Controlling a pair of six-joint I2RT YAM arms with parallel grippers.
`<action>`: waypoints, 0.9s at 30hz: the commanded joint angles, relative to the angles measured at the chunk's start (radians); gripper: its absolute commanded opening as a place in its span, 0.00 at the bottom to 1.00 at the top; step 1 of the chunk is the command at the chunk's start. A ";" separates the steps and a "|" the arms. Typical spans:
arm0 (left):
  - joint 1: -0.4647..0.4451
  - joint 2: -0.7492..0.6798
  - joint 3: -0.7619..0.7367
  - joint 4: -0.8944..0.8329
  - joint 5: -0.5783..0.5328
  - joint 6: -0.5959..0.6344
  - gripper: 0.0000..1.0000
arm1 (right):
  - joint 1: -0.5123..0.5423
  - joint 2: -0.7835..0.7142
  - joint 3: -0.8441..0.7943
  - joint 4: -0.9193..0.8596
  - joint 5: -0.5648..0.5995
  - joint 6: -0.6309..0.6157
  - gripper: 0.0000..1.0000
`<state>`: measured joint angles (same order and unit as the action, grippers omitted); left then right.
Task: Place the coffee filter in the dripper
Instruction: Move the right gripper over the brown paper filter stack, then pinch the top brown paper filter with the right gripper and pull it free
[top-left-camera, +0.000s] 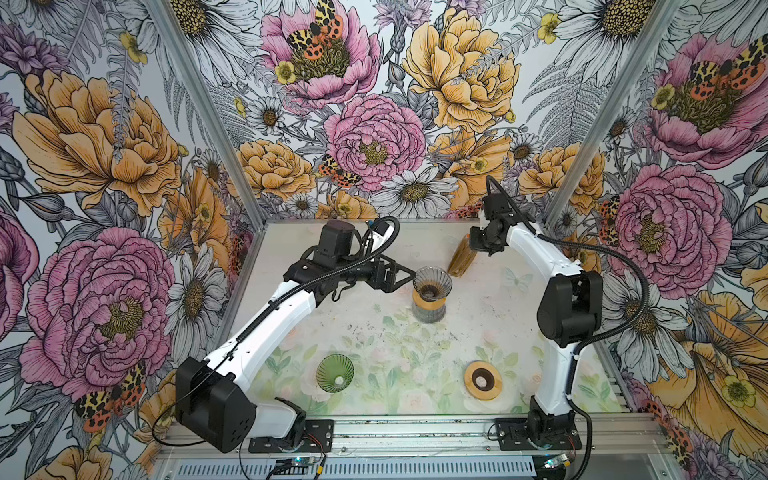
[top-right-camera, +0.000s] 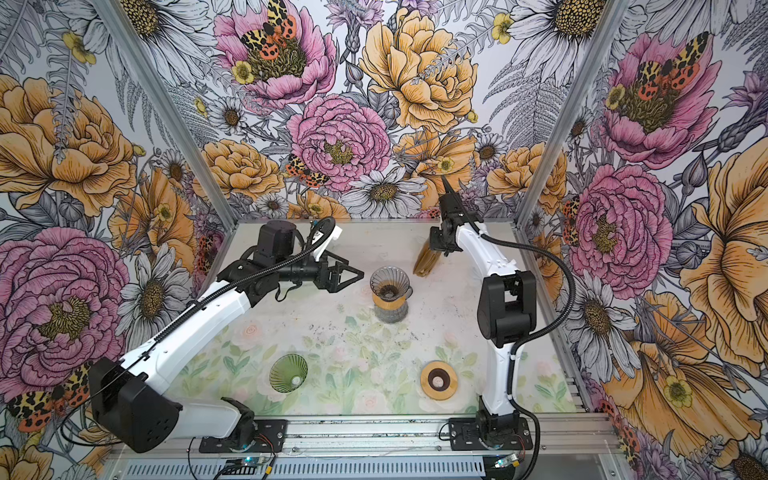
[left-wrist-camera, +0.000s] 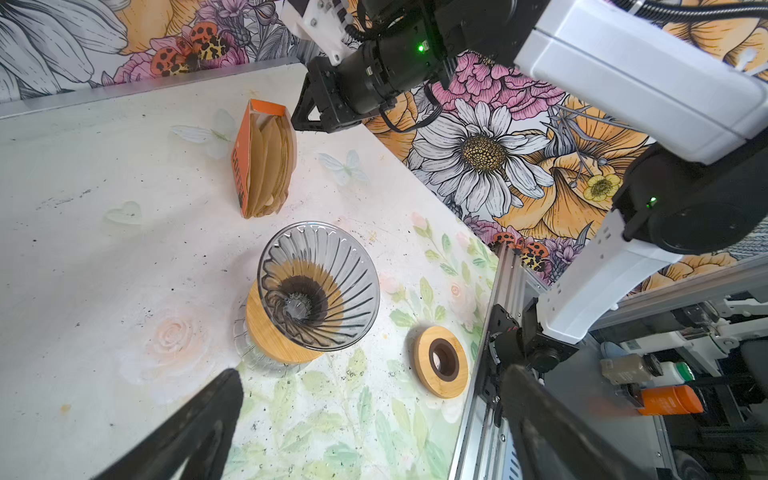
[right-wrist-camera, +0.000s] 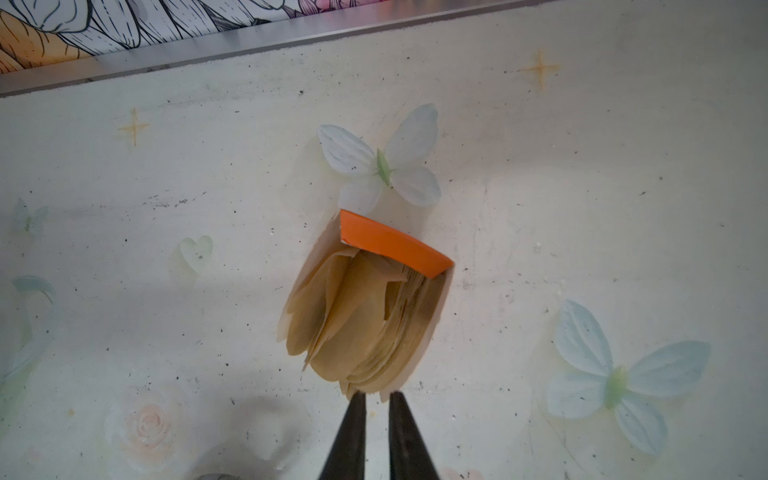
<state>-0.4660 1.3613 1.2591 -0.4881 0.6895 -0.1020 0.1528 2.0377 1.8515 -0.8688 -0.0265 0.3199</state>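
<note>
A green ribbed glass cone (top-left-camera: 335, 372) (top-right-camera: 288, 372) sat mouth-up on the tabletop (top-left-camera: 374, 332) at about 7 o'clock in both top views. A round wooden ring (top-left-camera: 469, 382) (top-right-camera: 426, 382) (left-wrist-camera: 422, 361) with a dark inner collar lay flat at about 5 o'clock, well apart from the cone. The tabletop carried pale printed roses and leaves, dark specks, a white butterfly decal (right-wrist-camera: 380, 166) and a faint heart decal (right-wrist-camera: 195, 249). Floral wallpaper (top-left-camera: 374, 137) covered the walls from 9 through 12 to 3 o'clock, and an aluminium rail (top-left-camera: 415, 432) ran along 6 o'clock.
</note>
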 joint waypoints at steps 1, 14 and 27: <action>0.012 0.000 0.006 0.029 0.002 -0.004 0.99 | -0.009 0.028 0.043 0.021 -0.014 -0.011 0.15; 0.021 0.008 0.010 0.028 0.014 -0.010 0.99 | -0.021 0.106 0.091 0.019 -0.034 -0.007 0.16; 0.031 0.009 0.013 0.029 0.025 -0.013 0.99 | -0.021 0.154 0.129 0.019 -0.047 0.003 0.15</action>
<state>-0.4465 1.3647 1.2591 -0.4881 0.6903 -0.1059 0.1379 2.1735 1.9419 -0.8696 -0.0616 0.3206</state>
